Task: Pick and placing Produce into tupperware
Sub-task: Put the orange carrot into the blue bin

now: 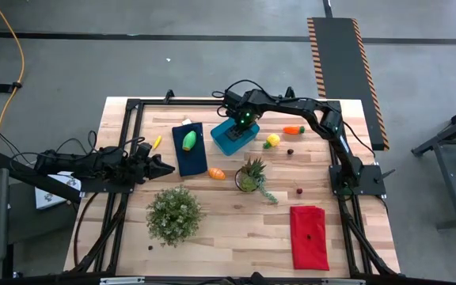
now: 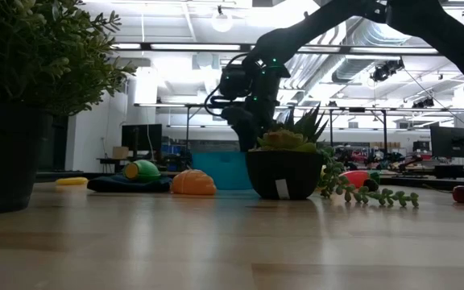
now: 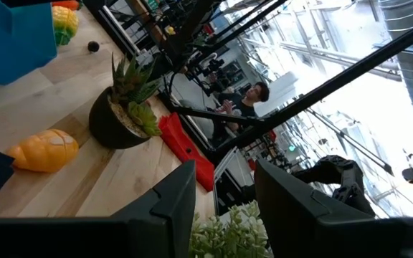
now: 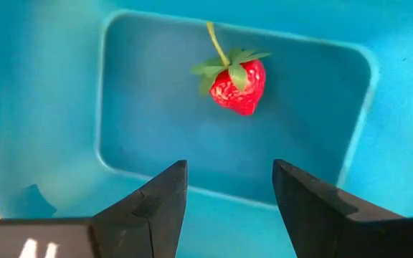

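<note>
- Right gripper: fingers spread, empty, poised directly above the small bright blue rectangular plastic tub.
- Red toy strawberry with green leaves: lying loose on the tub's floor; judged just placed.
- Yellow toy pineapple: just beside the tub; likely next pick, calling for a lift and sideways reach.
- Left gripper: fingers parted, empty, well apart from the tub.
</note>
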Controlling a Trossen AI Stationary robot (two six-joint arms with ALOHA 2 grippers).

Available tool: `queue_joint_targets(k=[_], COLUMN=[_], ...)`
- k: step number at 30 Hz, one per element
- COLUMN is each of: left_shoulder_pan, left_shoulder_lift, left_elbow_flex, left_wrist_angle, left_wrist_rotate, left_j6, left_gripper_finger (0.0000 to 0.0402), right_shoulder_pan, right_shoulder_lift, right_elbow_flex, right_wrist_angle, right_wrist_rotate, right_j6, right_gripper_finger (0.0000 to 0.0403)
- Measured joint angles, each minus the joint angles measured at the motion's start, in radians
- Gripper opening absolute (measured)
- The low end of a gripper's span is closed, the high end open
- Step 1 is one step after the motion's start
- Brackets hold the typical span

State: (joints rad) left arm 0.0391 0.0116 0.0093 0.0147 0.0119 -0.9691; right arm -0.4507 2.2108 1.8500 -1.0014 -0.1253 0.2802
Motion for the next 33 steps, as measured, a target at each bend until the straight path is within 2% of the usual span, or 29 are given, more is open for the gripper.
queue_joint_targets(k=[33], left_shoulder_pan=[0.000], left_shoulder_lift=[0.000], left_elbow_flex=[0.000], left_wrist_angle=[-0.002], left_wrist_rotate=[-0.004], left_j6=[0.075], left_gripper_finger=[0.0131], right_shoulder_pan=[0.000], right_shoulder_lift=[0.000], right_elbow_flex=[0.000], right_wrist_angle=[0.063], right_wrist_rotate=[-0.007], right_j6=[0.056], right_gripper_finger=[0.0197])
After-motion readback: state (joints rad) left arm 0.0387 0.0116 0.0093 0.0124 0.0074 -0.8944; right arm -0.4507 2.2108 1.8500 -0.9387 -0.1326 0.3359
